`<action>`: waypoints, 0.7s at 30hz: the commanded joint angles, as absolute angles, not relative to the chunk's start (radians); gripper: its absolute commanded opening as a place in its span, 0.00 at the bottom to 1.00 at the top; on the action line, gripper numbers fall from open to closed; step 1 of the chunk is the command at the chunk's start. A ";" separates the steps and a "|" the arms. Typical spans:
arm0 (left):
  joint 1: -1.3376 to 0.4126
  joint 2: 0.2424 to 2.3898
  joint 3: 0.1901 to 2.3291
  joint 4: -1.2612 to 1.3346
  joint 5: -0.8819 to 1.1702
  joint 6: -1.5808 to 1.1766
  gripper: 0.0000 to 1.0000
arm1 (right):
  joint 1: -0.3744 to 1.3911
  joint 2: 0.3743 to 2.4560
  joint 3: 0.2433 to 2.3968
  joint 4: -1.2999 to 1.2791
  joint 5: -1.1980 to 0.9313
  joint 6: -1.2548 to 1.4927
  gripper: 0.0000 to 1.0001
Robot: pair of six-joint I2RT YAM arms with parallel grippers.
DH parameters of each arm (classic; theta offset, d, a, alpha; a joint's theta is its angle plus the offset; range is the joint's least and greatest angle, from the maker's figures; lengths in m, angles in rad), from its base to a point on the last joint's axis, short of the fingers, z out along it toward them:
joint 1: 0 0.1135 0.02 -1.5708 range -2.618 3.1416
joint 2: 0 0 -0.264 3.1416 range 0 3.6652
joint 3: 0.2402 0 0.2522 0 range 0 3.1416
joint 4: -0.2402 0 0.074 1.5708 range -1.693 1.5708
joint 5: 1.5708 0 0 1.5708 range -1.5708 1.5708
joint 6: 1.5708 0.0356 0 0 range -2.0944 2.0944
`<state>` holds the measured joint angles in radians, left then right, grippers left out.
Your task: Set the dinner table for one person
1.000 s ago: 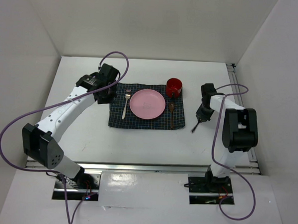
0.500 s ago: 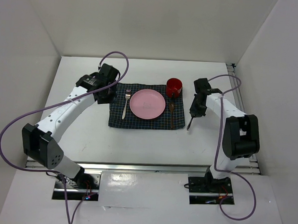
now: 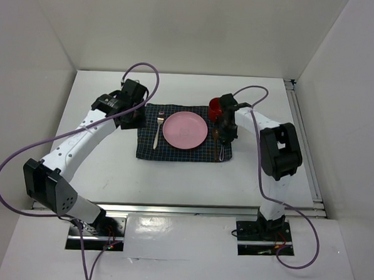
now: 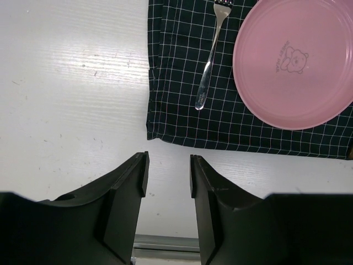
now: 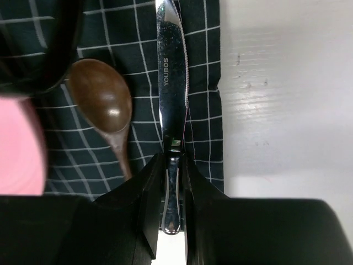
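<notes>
On the white dinner table (image 3: 110, 167) lies a dark navy checked placemat (image 3: 149, 147) with a pink plate (image 3: 185, 129), a silver fork (image 3: 158, 129) to its left and a brown spoon (image 5: 105, 105) to its right. A red cup (image 3: 216, 107) stands at the mat's far right corner. My right gripper (image 5: 172, 165) is shut on the handle of a silver knife (image 5: 172, 83), whose blade lies over the mat's right edge beside the spoon. My left gripper (image 4: 168, 171) is open and empty over bare table near the mat's left corner (image 4: 151, 132).
White walls enclose the table on three sides. A metal rail (image 3: 303, 140) runs along the right edge. The purple cable (image 3: 23, 150) loops off my left arm.
My right gripper has carried the knife leftward from the bare table onto the right edge of the placemat, beside the spoon. The left arm has barely moved.
</notes>
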<state>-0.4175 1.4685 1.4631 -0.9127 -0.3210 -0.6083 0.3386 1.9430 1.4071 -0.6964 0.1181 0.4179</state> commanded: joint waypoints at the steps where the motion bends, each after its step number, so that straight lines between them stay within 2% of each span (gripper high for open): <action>1: -0.420 1.427 1.460 -0.905 -0.339 -0.607 0.52 | 0.353 1.960 1.442 -0.707 0.133 0.380 0.07; 8: -0.420 1.436 1.470 -0.905 -0.339 -0.607 0.52 | 0.362 2.040 1.506 -0.707 0.143 0.353 0.07; 14: -0.420 1.436 1.479 -0.914 -0.339 -0.607 0.52 | 0.371 2.052 1.542 -0.738 0.166 0.364 0.23; 15: -0.420 1.436 1.479 -0.914 -0.339 -0.607 0.52 | 0.371 2.052 1.542 -0.752 0.181 0.373 0.28; 17: -0.420 1.436 1.479 -0.914 -0.339 -0.607 0.52 | 0.371 2.052 1.554 -0.771 0.211 0.383 0.45; 21: -0.420 1.416 1.454 -0.887 -0.318 -0.598 0.52 | 0.371 2.014 1.563 -0.811 0.241 0.393 0.50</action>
